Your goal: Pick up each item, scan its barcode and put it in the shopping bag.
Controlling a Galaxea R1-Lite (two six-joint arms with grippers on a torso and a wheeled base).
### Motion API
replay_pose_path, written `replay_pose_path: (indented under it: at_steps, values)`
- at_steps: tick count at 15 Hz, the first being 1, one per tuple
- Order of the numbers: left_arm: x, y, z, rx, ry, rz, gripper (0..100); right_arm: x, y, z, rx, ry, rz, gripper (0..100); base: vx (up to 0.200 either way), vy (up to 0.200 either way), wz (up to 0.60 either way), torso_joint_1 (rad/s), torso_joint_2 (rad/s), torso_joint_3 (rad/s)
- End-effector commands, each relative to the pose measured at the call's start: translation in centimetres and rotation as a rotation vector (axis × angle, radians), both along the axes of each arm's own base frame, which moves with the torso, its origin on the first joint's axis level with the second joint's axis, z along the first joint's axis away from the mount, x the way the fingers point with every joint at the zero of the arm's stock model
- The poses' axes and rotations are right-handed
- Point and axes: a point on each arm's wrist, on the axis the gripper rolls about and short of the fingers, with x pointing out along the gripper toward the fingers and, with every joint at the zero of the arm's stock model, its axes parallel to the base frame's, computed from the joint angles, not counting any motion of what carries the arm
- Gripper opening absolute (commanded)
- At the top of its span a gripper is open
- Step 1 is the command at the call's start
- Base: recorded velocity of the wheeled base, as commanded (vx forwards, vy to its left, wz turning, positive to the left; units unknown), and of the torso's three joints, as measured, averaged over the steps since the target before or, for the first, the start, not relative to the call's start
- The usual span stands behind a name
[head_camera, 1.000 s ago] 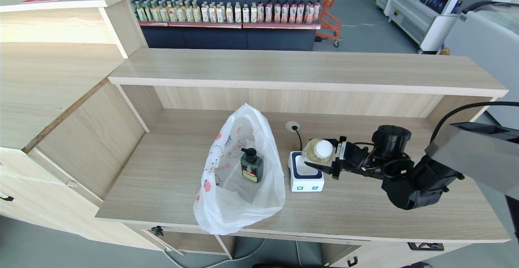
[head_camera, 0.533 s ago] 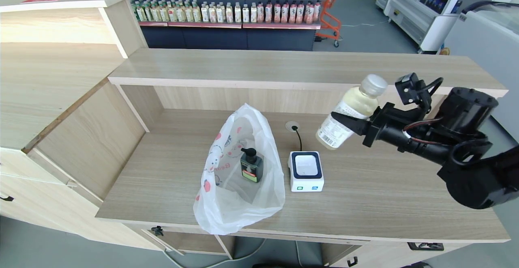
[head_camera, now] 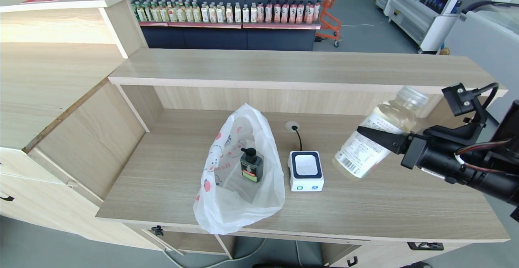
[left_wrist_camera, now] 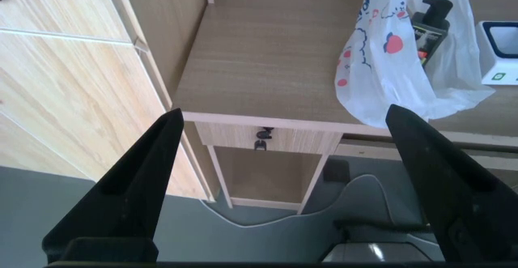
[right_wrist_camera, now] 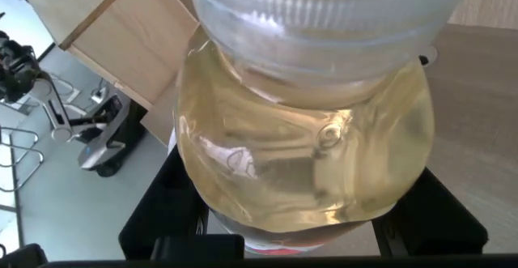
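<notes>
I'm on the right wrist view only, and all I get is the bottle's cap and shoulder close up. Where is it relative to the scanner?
Observer: The bottle is tilted in the right gripper, above the counter on the robot's right of the scanner, not over its window.
Operator: Which way does the barcode face?
Observer: The barcode sits at the label's lower end, turned toward the robot's head rather than down at the scanner.
Operator: Is the bag ready?
Observer: The shopping bag stands open on the scanner's left, with a dark pump bottle upright inside.
</notes>
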Motion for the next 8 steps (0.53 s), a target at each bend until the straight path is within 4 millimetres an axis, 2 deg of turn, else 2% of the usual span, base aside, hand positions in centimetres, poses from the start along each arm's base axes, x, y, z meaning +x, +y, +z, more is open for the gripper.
replay_pose_path:
  at_steps: [1, 3, 8]
  values:
    - [0.0, 0.0, 0.0, 0.000, 0.000, 0.001, 100, -1.6, -0.3, 0.7, 0.024, -0.014, 0.004, 0, 0.000, 0.000, 0.00, 0.000, 0.00, 0.000]
    - [0.0, 0.0, 0.0, -0.002, 0.000, 0.001, 100, -1.9, -0.4, 0.5, 0.024, -0.006, 0.005, 0, 0.000, 0.000, 0.00, 0.000, 0.00, 0.000]
    - [0.0, 0.0, 0.0, -0.002, 0.000, 0.001, 100, -3.0, 0.4, 1.2, 0.010, 0.080, 0.055, 0, 0.000, 0.200, 0.00, 0.002, 0.00, 0.004]
